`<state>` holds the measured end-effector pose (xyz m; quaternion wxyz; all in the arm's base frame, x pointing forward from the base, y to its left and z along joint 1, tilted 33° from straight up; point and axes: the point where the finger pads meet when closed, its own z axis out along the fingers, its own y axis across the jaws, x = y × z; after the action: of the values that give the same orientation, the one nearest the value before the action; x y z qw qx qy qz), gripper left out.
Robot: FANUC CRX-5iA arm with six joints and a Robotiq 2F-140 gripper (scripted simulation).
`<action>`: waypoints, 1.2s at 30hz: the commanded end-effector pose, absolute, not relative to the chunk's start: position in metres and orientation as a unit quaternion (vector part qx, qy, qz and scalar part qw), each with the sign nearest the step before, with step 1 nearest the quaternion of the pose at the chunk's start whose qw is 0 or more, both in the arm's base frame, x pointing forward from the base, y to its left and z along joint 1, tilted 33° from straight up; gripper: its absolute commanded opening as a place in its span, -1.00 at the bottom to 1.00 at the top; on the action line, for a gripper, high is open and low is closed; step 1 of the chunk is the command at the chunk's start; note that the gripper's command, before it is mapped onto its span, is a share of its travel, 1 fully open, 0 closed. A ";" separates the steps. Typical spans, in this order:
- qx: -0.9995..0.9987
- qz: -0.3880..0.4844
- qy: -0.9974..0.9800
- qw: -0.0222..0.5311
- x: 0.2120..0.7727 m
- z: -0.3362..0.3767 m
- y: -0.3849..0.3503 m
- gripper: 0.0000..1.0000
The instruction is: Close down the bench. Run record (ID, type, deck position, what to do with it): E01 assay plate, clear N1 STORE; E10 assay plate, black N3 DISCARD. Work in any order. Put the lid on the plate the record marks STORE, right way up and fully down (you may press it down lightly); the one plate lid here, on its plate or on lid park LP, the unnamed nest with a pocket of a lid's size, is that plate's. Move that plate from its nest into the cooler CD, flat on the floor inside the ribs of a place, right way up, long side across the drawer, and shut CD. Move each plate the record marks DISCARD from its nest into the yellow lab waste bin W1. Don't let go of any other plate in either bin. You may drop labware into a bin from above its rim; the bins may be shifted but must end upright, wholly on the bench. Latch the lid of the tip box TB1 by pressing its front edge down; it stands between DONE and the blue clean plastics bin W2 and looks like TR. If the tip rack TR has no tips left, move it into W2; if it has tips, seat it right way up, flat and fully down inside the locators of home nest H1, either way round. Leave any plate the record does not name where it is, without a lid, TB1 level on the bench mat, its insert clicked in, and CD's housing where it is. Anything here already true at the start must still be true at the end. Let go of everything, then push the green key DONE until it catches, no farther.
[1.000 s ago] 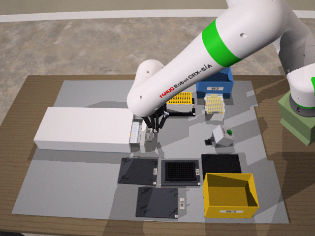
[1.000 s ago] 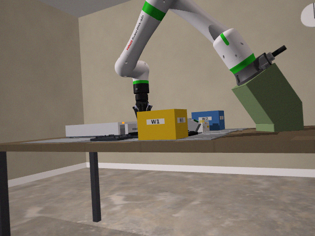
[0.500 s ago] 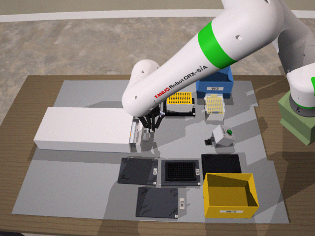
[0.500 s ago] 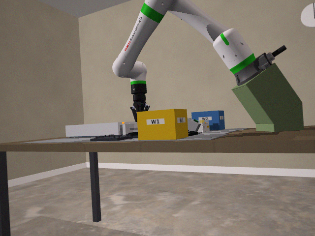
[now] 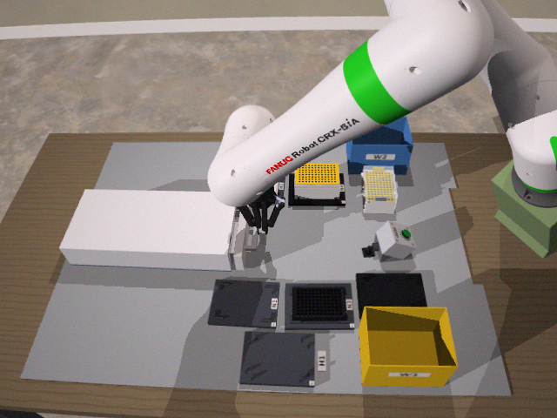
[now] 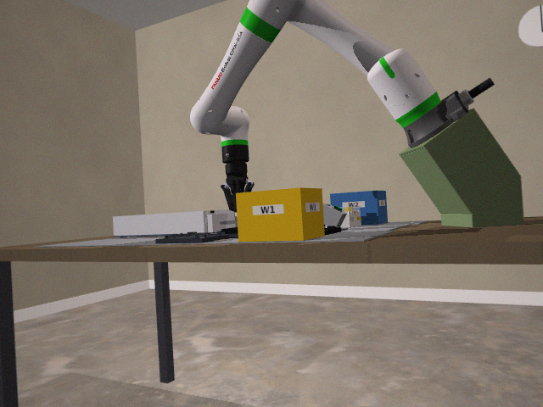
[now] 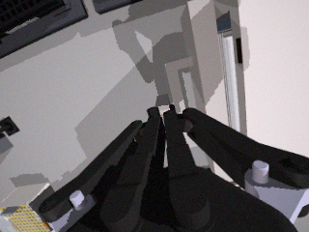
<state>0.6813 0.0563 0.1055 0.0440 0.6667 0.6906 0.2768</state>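
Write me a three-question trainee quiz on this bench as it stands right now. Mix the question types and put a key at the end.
1. True or false: the tool is shut with nothing between its fingers.
2. Multiple choice: what lies in nest N3? A) a clear assay plate B) a black assay plate C) a yellow tip rack
3. Fill in: the drawer of the white cooler CD is almost ____, with only a thin strip of its inside showing.

Key: 1 true; 2 B; 3 shut
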 end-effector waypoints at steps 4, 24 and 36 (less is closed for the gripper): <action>0.667 0.277 0.691 0.044 0.689 0.110 0.056 -1.00; 0.667 0.277 0.691 0.044 0.697 0.113 0.055 -1.00; 0.667 0.277 0.691 0.044 0.697 0.113 0.055 -1.00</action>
<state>0.6944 0.0558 0.1113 0.0418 0.6671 0.6911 0.2750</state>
